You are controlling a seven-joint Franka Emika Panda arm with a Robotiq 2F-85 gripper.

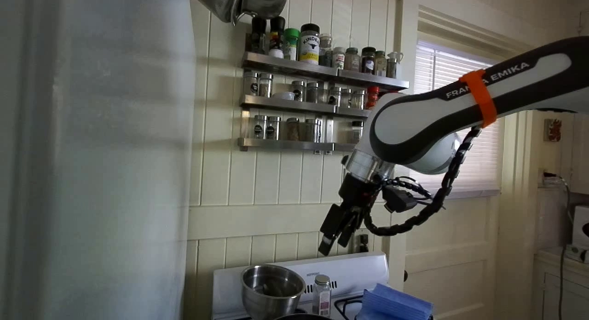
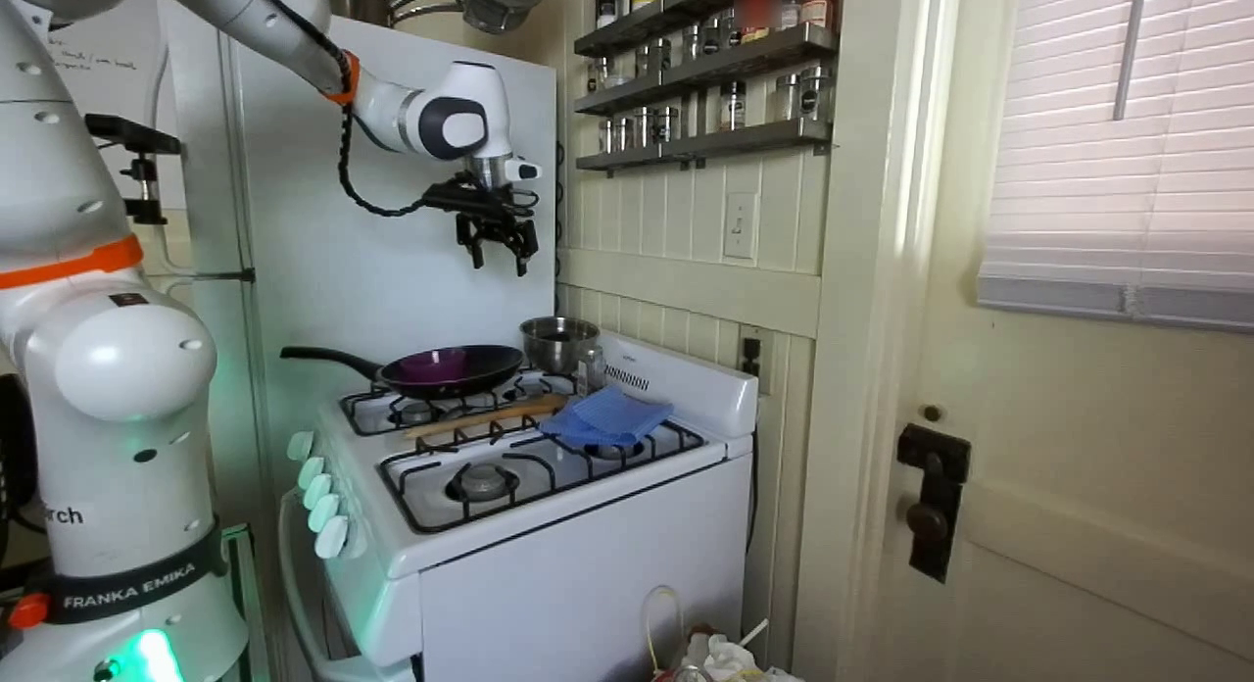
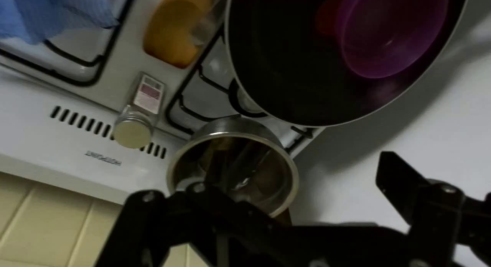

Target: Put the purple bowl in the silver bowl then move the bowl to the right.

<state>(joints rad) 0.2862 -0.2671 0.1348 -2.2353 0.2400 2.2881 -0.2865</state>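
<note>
The purple bowl point(image 2: 434, 365) sits inside the black frying pan on the stove; it also shows in the wrist view point(image 3: 391, 37) and is out of view in an exterior view. The silver bowl point(image 1: 271, 299) stands at the back of the stove, beside the pan. It also shows in an exterior view point(image 2: 558, 344) and in the wrist view point(image 3: 239, 128), with dark reflections inside. My gripper point(image 2: 500, 263) hangs high above the stove, apart from both bowls. Its fingers are spread with nothing between them; it also shows in an exterior view point(image 1: 335, 244) and in the wrist view point(image 3: 301, 175).
The frying pan point(image 3: 291, 67) has a long handle toward the stove's front. A glass jar point(image 1: 321, 294) stands beside the silver bowl. A blue cloth point(image 2: 607, 417) and a wooden utensil point(image 2: 490, 417) lie on the stove. Spice shelves point(image 1: 290, 145) and a tall white refrigerator point(image 2: 392, 221) stand close by.
</note>
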